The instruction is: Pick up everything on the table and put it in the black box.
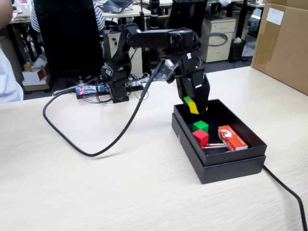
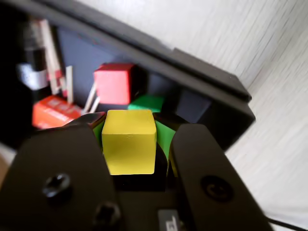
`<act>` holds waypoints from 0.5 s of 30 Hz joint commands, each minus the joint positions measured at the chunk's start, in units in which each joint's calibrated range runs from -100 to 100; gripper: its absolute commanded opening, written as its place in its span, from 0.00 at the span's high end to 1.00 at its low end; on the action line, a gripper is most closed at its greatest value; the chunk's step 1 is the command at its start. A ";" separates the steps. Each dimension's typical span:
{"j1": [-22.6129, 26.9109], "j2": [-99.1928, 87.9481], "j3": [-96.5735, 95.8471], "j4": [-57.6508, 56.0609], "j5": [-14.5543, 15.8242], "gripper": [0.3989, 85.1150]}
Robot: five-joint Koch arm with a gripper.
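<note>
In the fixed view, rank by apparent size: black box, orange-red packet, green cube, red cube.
1. black box, by far the largest.
2. orange-red packet, lying inside it.
3. green cube and red cube: they look about equal, so no ranking between them.

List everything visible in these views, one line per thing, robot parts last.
yellow cube: one, yellow, held between the gripper's jaws above the box's far end
green cube: one, green, inside the black box
red cube: one, red, inside the box, touching the green cube's near side in the fixed view
packet: one, orange-red printed, inside the box
thin sticks: several, pale, inside the box between red cube and packet
black box: one, matte black, on the table
table: one, pale wood-grain
cardboard carton: one, brown, far right of the fixed view
cable: one, black, looping across the table
gripper: one, black with green pads, closed on the yellow cube
</note>
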 commanded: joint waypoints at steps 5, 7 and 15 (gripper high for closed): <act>-2.34 8.94 8.15 0.00 0.10 0.99; -2.49 9.52 8.06 0.00 0.15 0.99; -2.74 11.58 6.15 0.00 0.00 0.75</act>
